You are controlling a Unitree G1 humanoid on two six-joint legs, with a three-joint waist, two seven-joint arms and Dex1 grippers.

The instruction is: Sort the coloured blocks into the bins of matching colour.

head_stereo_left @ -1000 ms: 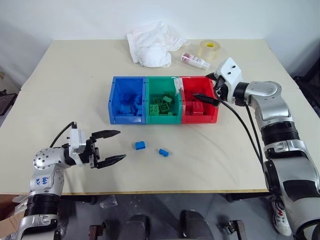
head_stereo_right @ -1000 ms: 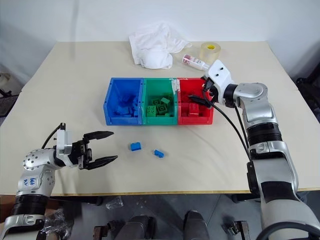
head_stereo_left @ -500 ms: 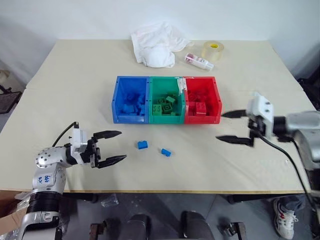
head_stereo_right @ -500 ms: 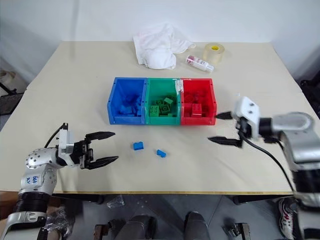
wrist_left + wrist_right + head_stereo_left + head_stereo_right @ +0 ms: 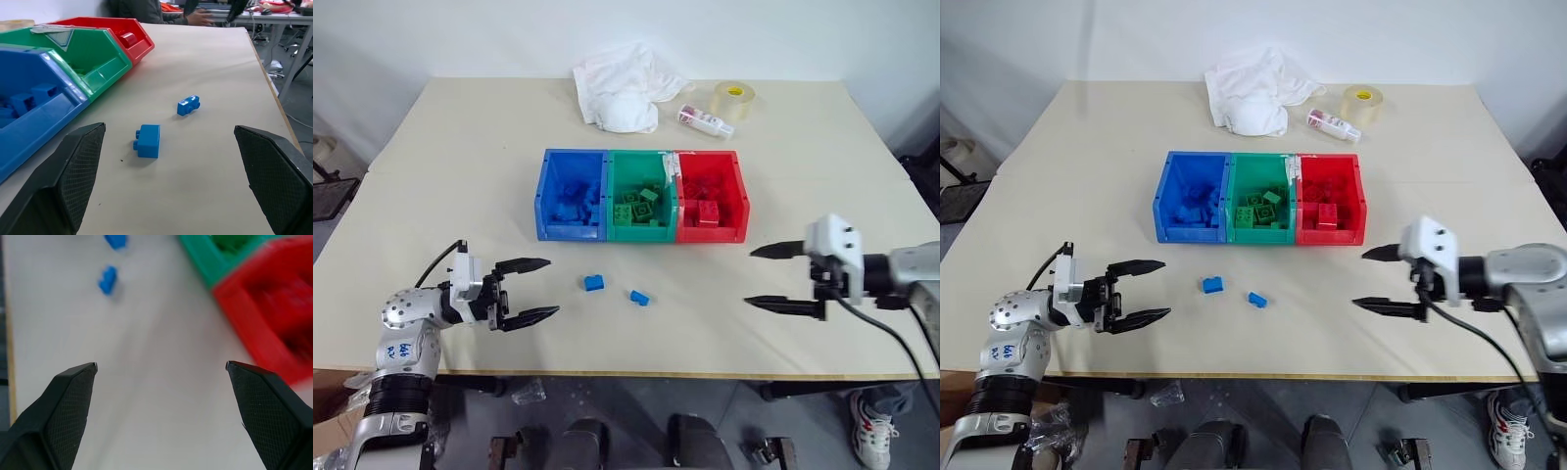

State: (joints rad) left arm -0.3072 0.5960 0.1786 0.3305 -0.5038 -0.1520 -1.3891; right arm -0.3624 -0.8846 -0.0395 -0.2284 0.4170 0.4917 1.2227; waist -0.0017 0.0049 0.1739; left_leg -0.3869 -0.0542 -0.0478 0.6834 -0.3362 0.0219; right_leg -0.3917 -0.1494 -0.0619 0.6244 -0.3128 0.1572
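Two blue blocks, one larger (image 5: 593, 283) and one smaller (image 5: 638, 297), lie loose on the table (image 5: 460, 176) just in front of the joined bins (image 5: 641, 195), which already hold matching bricks. The left gripper (image 5: 530, 288) and right gripper (image 5: 775, 277) hover either side, jaws spread and empty. With the two blocks near each other, a careless grab could nudge the neighbour away.

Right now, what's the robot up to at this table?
It is sorting toy blocks by colour into a blue bin, a green bin and a red bin, which all hold matching blocks. Two blue blocks lie loose on the table in front of the bins. The left gripper and right gripper hover open and empty.
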